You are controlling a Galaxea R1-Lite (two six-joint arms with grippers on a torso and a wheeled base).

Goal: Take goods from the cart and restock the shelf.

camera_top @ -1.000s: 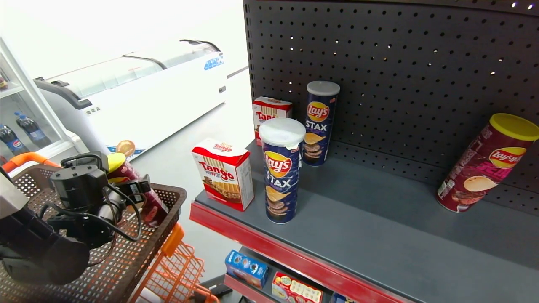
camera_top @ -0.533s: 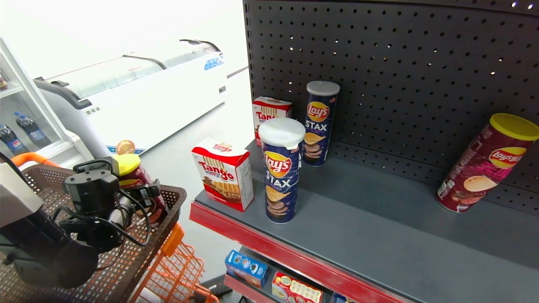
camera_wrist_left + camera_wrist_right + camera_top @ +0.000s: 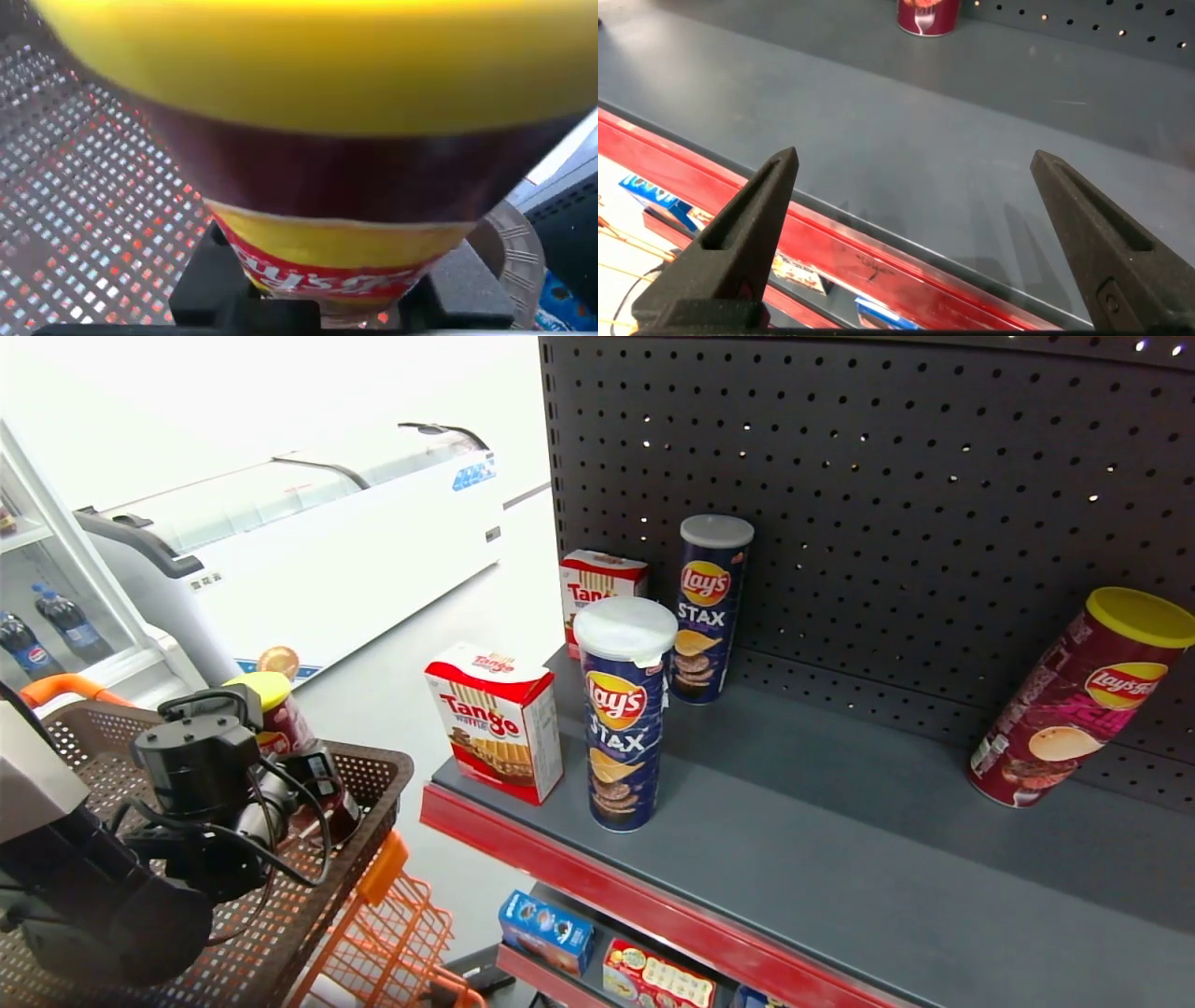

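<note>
My left gripper (image 3: 306, 767) hangs over the brown cart basket (image 3: 378, 773), shut on a maroon chip can (image 3: 278, 726) with a yellow lid, held nearly upright. In the left wrist view the same can (image 3: 346, 177) looms close, its lower body between the gripper (image 3: 327, 303) fingers. The grey shelf (image 3: 840, 840) carries two blue chip cans (image 3: 624, 709) (image 3: 711, 607), two red wafer boxes (image 3: 495, 723) (image 3: 597, 583) and a second maroon can (image 3: 1074, 700) standing near the pegboard. My right gripper (image 3: 920, 247) is open above the shelf board (image 3: 906, 140), near its red front edge.
A white chest freezer (image 3: 308, 551) stands behind the cart across the aisle. Small boxed goods (image 3: 546, 929) sit on the lower shelf. The shelf has wide free room between the blue cans and the maroon can.
The left arm has turned the maroon can from a tilt to nearly upright above the cart, shifting a little right and then back. The goods on the shelf have not moved.
</note>
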